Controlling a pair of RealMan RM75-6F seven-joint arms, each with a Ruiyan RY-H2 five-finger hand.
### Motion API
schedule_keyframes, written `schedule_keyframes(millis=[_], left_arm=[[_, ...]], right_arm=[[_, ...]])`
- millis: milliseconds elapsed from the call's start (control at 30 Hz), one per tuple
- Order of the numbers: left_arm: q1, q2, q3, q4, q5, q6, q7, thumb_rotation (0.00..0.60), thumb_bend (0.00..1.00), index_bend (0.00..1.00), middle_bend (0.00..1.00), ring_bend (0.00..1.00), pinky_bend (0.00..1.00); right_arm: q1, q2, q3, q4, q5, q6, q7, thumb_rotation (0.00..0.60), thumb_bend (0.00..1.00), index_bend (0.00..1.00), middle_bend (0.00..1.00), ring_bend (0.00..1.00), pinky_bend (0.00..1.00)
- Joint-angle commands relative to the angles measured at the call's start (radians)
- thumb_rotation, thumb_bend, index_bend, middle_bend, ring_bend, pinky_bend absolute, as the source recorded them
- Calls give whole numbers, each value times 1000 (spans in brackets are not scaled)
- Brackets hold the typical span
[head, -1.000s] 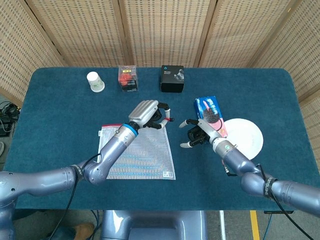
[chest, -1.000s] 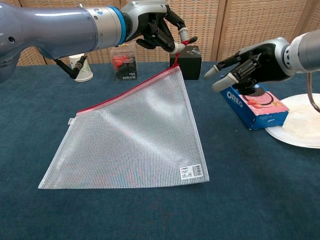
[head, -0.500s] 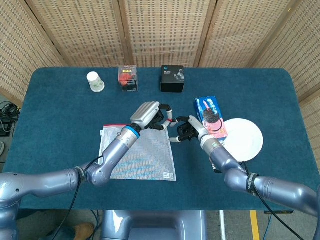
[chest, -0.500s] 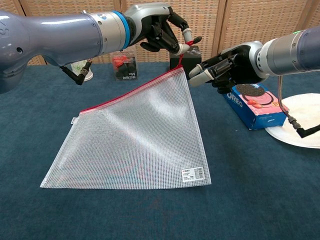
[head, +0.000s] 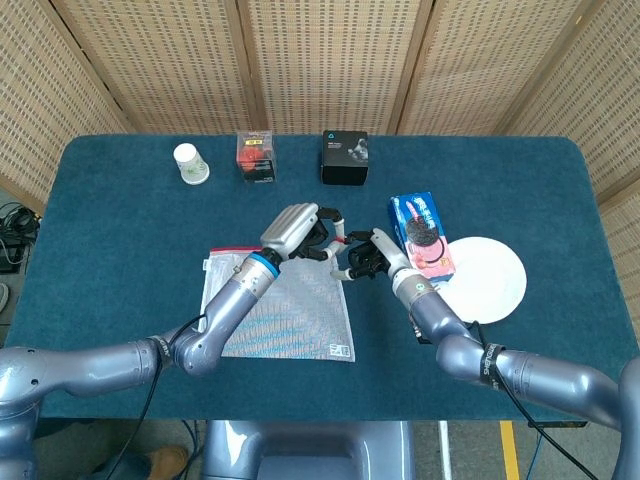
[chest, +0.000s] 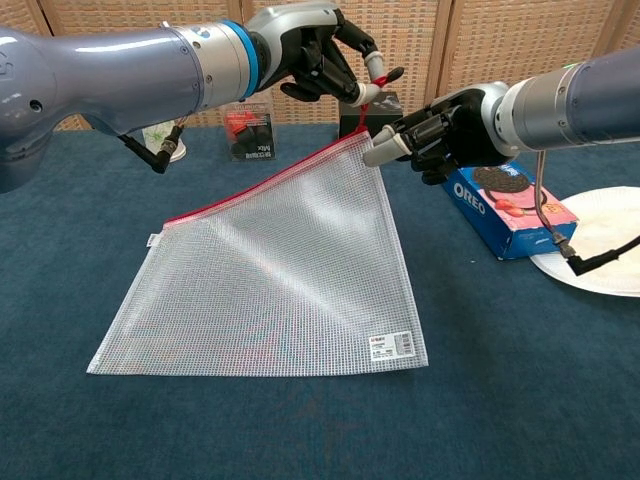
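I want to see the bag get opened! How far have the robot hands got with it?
Done: the left hand pinches the red pull tab and has one corner of the mesh zipper bag lifted off the table. In hand: the right hand is at that raised corner, fingers spread; a grip isn't clear. Left: the red zipper edge looks closed along its length, and the bag looks empty.

A clear mesh zip pouch (chest: 270, 270) with a red zipper edge lies mid-table, its far-right corner lifted off the surface.
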Motion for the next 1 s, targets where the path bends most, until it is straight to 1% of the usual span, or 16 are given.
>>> schedule_keyframes(millis=[33, 333, 500, 700, 833, 1000], left_arm=[[0, -2, -3, -2, 1, 2, -4, 600, 564, 634, 1000, 985, 1000], [3, -11, -7, -6, 8, 13, -13, 600, 564, 634, 1000, 986, 1000], [8, -14, -6, -6, 11, 17, -18, 600, 564, 634, 1000, 986, 1000], [14, -14, -6, -9, 12, 10, -30, 600, 564, 634, 1000, 985, 1000], [15, -12, -6, -11, 14, 9, -32, 600, 564, 634, 1000, 986, 1000], [16, -11, -4, -10, 16, 6, -30, 600, 564, 634, 1000, 986, 1000]], right_arm=[[2, -4, 6, -1, 11, 4, -9, 600, 132, 539, 870, 916, 863], [9, -17, 22, -1, 38, 3, -30, 600, 232, 554, 871, 916, 863], [11, -25, 29, -2, 54, 11, -43, 600, 329, 586, 874, 917, 863], [6, -31, 37, -3, 61, 21, -53, 600, 434, 589, 878, 918, 863], [2, -32, 41, -3, 62, 23, -56, 600, 463, 589, 878, 918, 864], [-3, -33, 47, -4, 65, 22, -62, 600, 466, 589, 878, 918, 863]])
